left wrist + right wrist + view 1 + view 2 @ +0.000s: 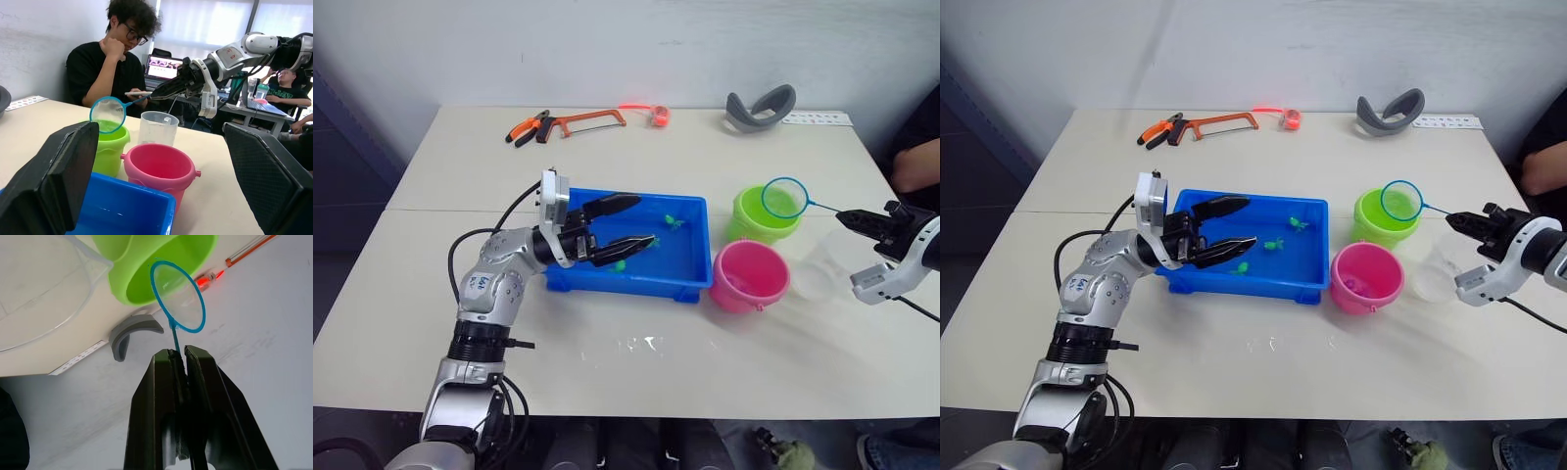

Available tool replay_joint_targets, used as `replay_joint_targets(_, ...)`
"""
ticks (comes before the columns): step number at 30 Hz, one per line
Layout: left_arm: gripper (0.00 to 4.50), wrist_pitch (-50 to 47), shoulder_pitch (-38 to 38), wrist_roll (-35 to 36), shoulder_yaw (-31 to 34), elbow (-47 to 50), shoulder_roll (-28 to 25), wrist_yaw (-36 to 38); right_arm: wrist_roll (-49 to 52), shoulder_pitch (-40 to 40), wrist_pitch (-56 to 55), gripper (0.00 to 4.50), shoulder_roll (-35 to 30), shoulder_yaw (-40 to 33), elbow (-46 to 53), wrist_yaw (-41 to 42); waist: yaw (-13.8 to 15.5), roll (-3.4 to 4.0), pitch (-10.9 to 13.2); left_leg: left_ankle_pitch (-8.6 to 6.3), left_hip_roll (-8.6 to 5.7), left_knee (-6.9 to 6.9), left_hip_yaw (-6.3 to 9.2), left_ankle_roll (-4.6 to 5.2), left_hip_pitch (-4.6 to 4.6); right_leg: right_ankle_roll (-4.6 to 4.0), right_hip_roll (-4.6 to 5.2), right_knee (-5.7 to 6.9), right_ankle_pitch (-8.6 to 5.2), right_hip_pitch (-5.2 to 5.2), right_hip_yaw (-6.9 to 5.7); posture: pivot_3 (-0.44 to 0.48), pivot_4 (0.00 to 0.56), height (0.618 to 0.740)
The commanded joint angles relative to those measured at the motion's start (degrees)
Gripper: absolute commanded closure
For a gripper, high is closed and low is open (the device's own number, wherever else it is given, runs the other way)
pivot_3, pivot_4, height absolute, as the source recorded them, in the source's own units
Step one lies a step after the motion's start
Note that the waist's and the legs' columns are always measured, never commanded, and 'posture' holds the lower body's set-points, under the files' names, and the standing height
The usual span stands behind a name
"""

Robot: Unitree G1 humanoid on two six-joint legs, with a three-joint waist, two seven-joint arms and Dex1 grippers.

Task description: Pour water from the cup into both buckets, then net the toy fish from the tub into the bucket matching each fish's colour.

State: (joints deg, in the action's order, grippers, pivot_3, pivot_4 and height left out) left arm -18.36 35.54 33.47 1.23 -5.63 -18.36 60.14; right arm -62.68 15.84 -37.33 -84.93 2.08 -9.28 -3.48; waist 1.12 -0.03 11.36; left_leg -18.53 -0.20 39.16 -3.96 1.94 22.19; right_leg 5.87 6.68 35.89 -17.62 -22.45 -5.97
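Blue mesh hoop of the net point(784, 198) hangs over the lime green bucket point(756, 221), its thin handle clamped in the right pincer point(179, 354), whose two fingers are pressed together on the stick. No fish can be made out in the mesh, so I cannot tell whether this is a drop in progress or one just made. The pink bucket point(748, 276) stands just beside the green one, nearer the robot, and both sit close against the right end of the blue tub point(687, 284) on the table point(431, 284). The clear cup point(1435, 269) stands upright next to the pink bucket and looks empty, which suggests the pouring is done, though the water level in the buckets is too hard to read. Something small and pale pink seems to lie inside the pink bucket. Several green fish point(674, 222) lie in the tub, so netting is partway at best, with green ones left to move. The left pincer point(628, 222) hovers over the tub with its fingers spread apart, grasping nothing. A person point(110, 58) sits beyond the table, and tools lie at its far edge
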Motion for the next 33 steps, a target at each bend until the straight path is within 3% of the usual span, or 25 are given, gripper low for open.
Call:
replay_joint_targets(1, 0.09, 1.67, 0.18, 0.27, 1.21, 0.40, -0.01, 0.35, 10.68, 0.19, 0.36, 4.50, 0.20, -5.25, -1.00, 3.26, -0.01, 0.00, 0.00, 0.00, 0.00, 0.00, 0.00, 0.00, 0.00, 0.00, 0.00, 0.00, 0.00, 0.00, 0.00, 0.000, 0.150, 0.740)
replay_joint_targets(4, 0.09, 1.70, -1.05, 0.78, 2.29, 0.75, -1.44, 1.08, 25.17, -0.99, 0.03, 4.50, 2.33, -8.04, -0.48, 9.95, 0.00, 0.00, 0.00, 0.00, 0.01, 0.00, 0.01, 0.00, 0.00, 0.00, 0.00, 0.00, 0.00, 0.02, -0.02, 0.000, 0.150, 0.740)
replay_joint_targets(8, 0.09, 0.61, -3.04, 2.98, 6.15, 1.85, -5.49, 2.61, 63.45, -6.25, 11.14, 4.50, 8.09, -9.93, 12.83, 30.31, -0.45, -0.01, 0.00, 0.00, 0.07, 0.00, 0.07, 0.01, -0.02, 0.00, -0.03, -0.02, 0.00, 0.06, -0.07, 0.000, 0.150, 0.740)
replay_joint_targets(13, 0.09, 1.97, -5.97, 2.56, 10.41, 0.24, -11.68, 5.05, 77.25, -5.92, 25.31, 4.50, 10.54, -6.39, 26.26, 43.02, -0.66, 0.00, 0.01, 0.00, 0.06, 0.05, 0.11, 0.03, -0.02, -0.02, 0.02, 0.04, 0.02, 0.07, -0.11, 0.000, 0.150, 0.740)
replay_joint_targets(17, 0.09, 3.34, -8.61, 1.59, 13.73, -1.60, -16.68, 5.60, 71.71, -0.82, 30.99, 4.50, 14.08, -0.47, 29.01, 46.81, -1.01, -0.04, 0.00, -0.01, 0.08, 0.07, 0.20, 0.04, -0.03, -0.04, 0.07, 0.00, 0.02, 0.09, -0.13, 0.000, 0.150, 0.740)
replay_joint_targets(22, 0.09, 4.44, -13.25, 0.50, 16.02, -0.84, -20.67, 4.85, 60.10, 7.14, 32.69, 4.50, 19.94, 7.64, 25.75, 49.60, -1.01, -0.03, 0.00, -0.03, -0.03, 0.06, 0.18, 0.07, 0.01, -0.04, 0.51, -0.01, 0.02, 0.04, -0.18, 0.000, 0.150, 0.740)
replay_joint_targets(28, 0.09, 3.96, -17.56, 0.95, 17.31, 2.90, -22.02, 3.08, 55.11, 12.51, 33.26, 4.50, 24.42, 11.27, 21.41, 54.28, -1.14, -0.04, 0.00, -0.03, -0.09, 0.04, 0.17, 0.08, 0.04, -0.03, 0.62, 0.01, 0.02, 0.02, -0.31, 0.000, 0.150, 0.740)
replay_joint_targets(33, 0.09, 2.75, -19.54, 1.62, 17.64, 6.57, -21.56, 1.22, 44.16, 17.75, 26.72, 4.50, 24.42, 14.15, 14.89, 53.72, -1.17, -0.04, 0.00, -0.03, -0.11, 0.05, 0.15, 0.09, 0.03, -0.03, 0.66, 0.05, 0.02, 0.02, -0.31, 0.000, 0.150, 0.740)
